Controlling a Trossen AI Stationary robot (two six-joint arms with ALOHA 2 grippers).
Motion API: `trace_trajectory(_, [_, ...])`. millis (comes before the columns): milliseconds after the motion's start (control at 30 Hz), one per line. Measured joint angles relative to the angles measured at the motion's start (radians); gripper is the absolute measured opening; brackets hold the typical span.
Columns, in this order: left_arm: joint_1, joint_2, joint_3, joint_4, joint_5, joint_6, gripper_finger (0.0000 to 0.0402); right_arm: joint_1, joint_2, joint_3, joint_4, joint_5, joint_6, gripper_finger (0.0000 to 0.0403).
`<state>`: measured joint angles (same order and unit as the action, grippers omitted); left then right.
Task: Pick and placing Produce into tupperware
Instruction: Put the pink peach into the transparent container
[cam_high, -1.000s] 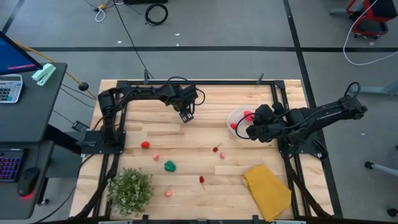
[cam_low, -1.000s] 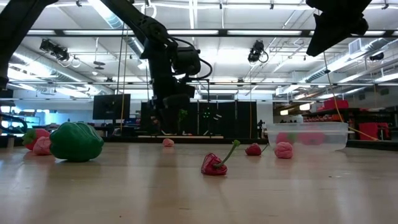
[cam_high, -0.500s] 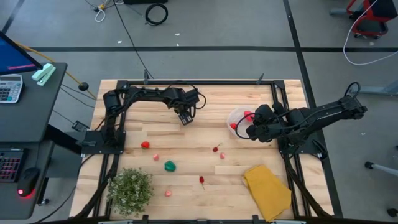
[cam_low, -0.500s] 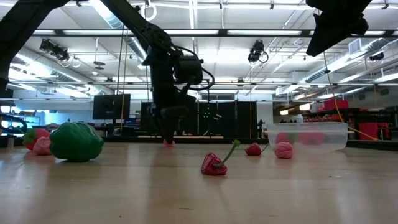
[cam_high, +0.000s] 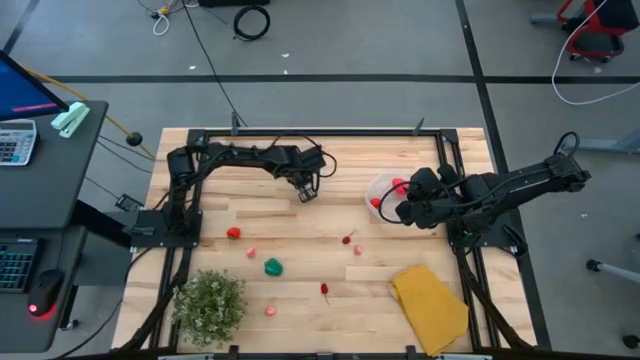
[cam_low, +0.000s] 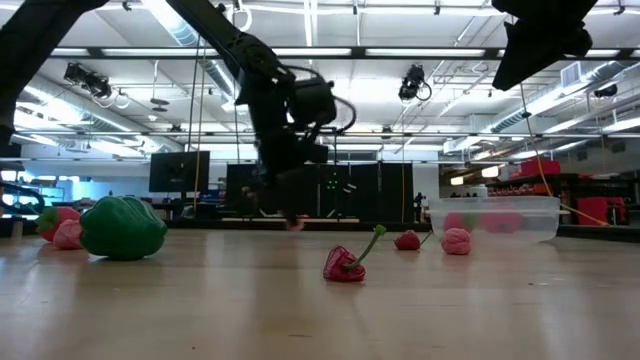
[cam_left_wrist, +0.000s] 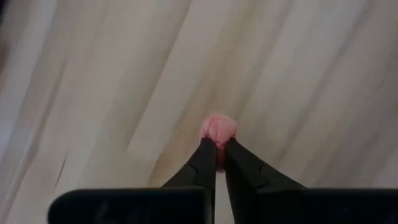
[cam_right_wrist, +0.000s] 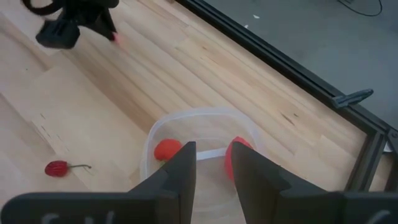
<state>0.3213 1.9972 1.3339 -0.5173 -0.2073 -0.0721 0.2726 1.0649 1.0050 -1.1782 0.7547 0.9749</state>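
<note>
While left gripper (cam_left_wrist: 215, 155) pinches pink produce (cam_left_wrist: 217, 129), bare wood around, right gripper (cam_right_wrist: 212, 163) parted

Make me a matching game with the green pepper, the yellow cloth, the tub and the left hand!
Things:
1. green pepper
2. yellow cloth
3. tub
4. left hand

Clues:
A. pinching a small pink piece
B. holds red pieces inside
C. folded, near the table's front right corner
D. lying beside the leafy plant

Pairs: 1-D, 2-C, 3-B, 4-A
</note>
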Motion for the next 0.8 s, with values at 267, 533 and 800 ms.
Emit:
trace_trajectory(267, [-0.152, 0.000, 0.045, 0.576, 0.003, -0.022, 0.0014, -0.009, 0.000, 0.000, 0.000, 0.028, -0.008, 0.0110])
trace_trajectory(533, [-0.225, 0.001, 0.077, 0.799, 0.003, -0.028, 0.0014, -0.039, 0.000, 0.000, 0.000, 0.031, -0.009, 0.0110])
trace_trajectory(800, [-0.208, 0.161, 0.119, 0.907, 0.032, -0.101, 0.0019, -0.070, -0.006, 0.000, 0.007, 0.058, -0.009, 0.0110])
